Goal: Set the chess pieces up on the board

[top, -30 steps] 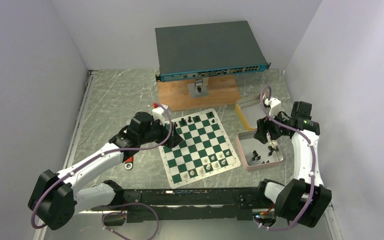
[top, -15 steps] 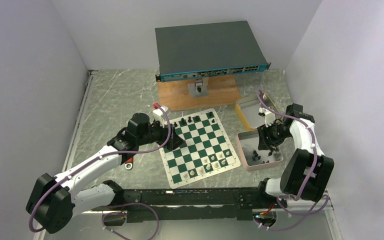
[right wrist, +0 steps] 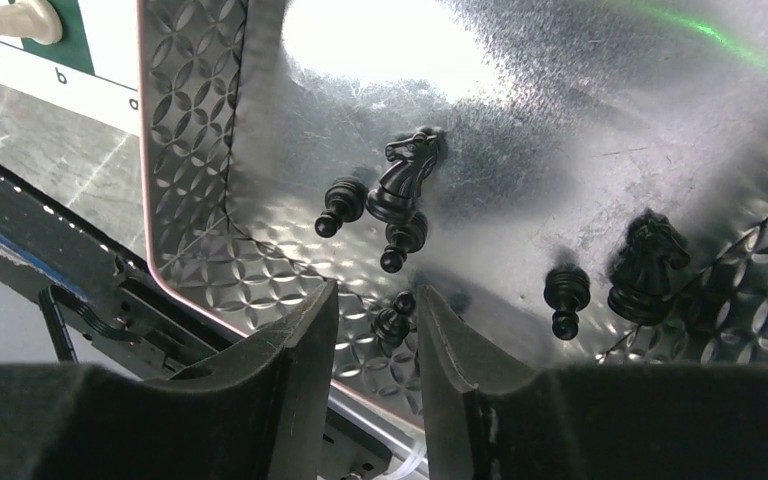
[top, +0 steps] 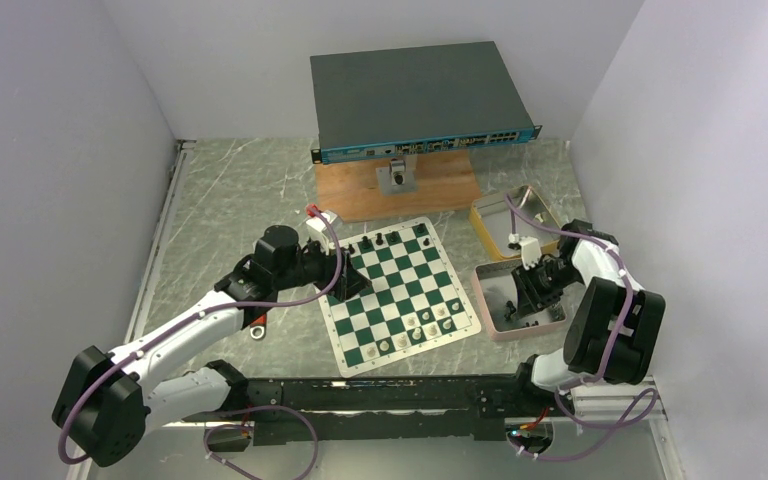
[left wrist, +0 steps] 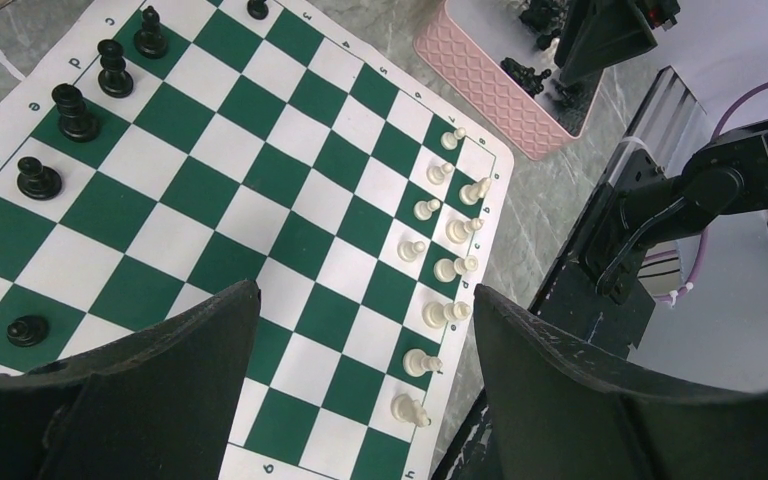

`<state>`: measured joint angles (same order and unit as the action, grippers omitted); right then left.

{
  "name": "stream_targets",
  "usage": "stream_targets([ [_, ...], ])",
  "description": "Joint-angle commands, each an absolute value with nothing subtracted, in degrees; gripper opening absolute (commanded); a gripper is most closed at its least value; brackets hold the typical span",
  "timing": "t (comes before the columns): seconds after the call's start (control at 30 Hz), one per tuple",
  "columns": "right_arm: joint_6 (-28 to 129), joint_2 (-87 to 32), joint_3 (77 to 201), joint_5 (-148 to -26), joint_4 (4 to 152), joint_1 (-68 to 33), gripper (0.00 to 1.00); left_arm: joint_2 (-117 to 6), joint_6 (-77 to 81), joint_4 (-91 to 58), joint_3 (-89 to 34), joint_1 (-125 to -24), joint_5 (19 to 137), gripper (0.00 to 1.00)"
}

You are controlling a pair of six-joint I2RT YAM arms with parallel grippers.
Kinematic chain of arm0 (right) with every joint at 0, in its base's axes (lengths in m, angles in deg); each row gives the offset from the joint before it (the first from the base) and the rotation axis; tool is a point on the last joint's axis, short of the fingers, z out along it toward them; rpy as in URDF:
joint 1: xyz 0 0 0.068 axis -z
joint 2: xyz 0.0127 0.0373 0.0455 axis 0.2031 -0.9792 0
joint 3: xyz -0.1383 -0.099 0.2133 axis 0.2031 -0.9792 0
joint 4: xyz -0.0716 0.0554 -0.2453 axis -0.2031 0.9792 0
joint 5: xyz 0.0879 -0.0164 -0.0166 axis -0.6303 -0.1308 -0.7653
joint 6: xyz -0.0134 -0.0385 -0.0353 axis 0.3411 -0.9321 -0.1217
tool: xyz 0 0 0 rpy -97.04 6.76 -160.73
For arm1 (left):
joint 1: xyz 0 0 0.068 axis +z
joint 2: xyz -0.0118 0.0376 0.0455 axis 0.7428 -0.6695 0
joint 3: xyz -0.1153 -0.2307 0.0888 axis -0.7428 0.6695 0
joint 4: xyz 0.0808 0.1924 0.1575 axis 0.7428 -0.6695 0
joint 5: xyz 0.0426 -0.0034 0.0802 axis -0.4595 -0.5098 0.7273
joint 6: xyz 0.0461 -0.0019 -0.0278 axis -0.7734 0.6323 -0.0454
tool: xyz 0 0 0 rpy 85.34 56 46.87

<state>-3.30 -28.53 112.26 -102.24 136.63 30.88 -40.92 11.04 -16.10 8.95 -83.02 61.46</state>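
Left fingers spread wide; right fingers narrowly parted.

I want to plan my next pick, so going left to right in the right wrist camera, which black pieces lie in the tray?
left pawn → first knight → right pawn → second knight. The lower pawns sit directly below the first knight, so I left them out.

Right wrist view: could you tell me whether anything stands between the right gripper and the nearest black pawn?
Nothing visible does: the pawn sits between the fingers of the right gripper, apart from the knight and other pawns.
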Motion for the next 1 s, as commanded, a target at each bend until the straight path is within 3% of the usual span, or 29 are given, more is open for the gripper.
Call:
stream_targets([
  [0.0, -3.01, -29.24, 111.35, -101.12, 134.60, 30.05, 0.36, -40.99, 9.98, -13.86, 8.93, -82.86, 60.02, 0.83],
  [0.37, -0.39, -29.83, 109.54, -100.43, 130.29, 29.26, 0.25, -41.12, 10.14, -14.09, 8.67, -82.86, 60.10, 0.83],
  [0.57, 0.68, -28.78, 110.04, -100.52, 129.38, 28.98, 0.06, -40.77, 10.14, -14.30, 8.75, -82.86, 60.10, 0.83],
  [0.97, -1.69, -19.29, 115.07, -100.53, 130.93, 29.03, 0.00, -37.92, 10.39, -14.21, 9.68, -82.86, 61.84, 0.84],
])
